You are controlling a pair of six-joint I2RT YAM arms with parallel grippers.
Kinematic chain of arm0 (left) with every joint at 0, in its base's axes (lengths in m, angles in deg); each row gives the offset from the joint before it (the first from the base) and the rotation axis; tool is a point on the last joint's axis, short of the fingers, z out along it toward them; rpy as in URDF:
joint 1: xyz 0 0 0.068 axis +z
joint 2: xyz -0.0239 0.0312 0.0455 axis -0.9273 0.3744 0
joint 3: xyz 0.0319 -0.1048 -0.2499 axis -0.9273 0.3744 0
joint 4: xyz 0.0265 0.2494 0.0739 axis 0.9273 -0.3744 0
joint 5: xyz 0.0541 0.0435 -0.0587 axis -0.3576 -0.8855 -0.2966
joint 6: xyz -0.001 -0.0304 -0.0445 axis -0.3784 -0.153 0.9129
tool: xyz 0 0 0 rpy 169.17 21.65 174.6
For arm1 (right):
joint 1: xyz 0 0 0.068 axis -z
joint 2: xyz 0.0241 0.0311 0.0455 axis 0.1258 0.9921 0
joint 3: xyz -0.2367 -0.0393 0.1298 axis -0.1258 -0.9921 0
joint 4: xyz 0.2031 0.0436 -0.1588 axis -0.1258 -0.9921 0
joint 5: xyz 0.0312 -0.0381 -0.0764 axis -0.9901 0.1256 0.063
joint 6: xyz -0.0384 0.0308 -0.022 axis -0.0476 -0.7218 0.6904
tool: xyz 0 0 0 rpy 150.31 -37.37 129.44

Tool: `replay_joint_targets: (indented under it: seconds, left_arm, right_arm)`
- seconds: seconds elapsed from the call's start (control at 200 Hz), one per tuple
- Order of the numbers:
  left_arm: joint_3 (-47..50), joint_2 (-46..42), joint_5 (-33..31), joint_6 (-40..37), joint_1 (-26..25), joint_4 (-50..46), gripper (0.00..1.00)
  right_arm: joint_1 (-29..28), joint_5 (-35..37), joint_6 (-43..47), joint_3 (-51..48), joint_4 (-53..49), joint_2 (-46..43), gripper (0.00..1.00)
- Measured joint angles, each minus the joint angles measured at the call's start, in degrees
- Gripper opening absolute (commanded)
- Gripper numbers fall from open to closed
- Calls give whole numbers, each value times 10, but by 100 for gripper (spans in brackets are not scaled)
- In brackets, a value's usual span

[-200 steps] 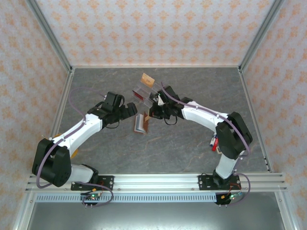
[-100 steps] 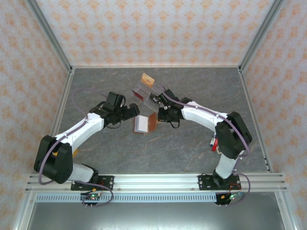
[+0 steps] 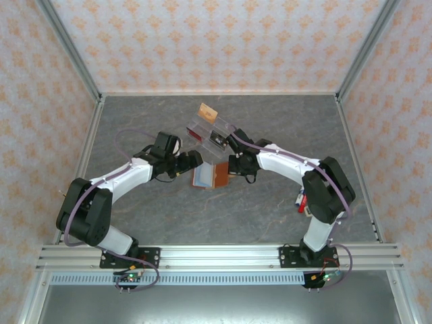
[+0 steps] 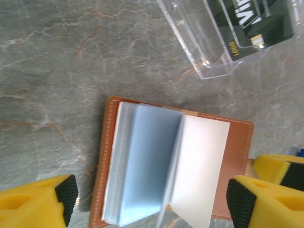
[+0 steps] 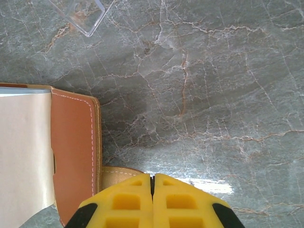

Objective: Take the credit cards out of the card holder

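1. The wallet [image 3: 210, 175] lies open on the grey table [image 5: 213, 95] between the 2 grippers, brown cover down, its pale blue-grey sleeves fanned up.
2. Left gripper [image 4: 153, 197]: jaws apart, 1 black pad [image 4: 66, 192] off each side edge of the wallet; contact cannot be told.
3. Right gripper [image 5: 153, 183]: fingers pressed together just beside the wallet's right cover. A tan strap [image 5: 118, 172] runs under them; whether it is pinched cannot be told.
4. A clear tray [image 4: 199, 52] sits just beyond the wallet, holding a black card [image 4: 256, 21] and a red card [image 3: 194, 133].
5. A tan-orange card [image 3: 207, 113] lies at the tray's far end.
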Motion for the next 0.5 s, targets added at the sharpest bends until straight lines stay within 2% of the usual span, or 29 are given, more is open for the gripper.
replay_joint_targets:
  seconds: [0.225, 0.5]
  left_arm:
    - [3, 7, 42, 6, 0, 30, 74]
    - [2, 68, 98, 6, 0, 37, 71]
  right_arm:
    - [0, 4, 0, 0, 0, 5, 5]
    - [0, 4, 0, 0, 0, 11, 5]
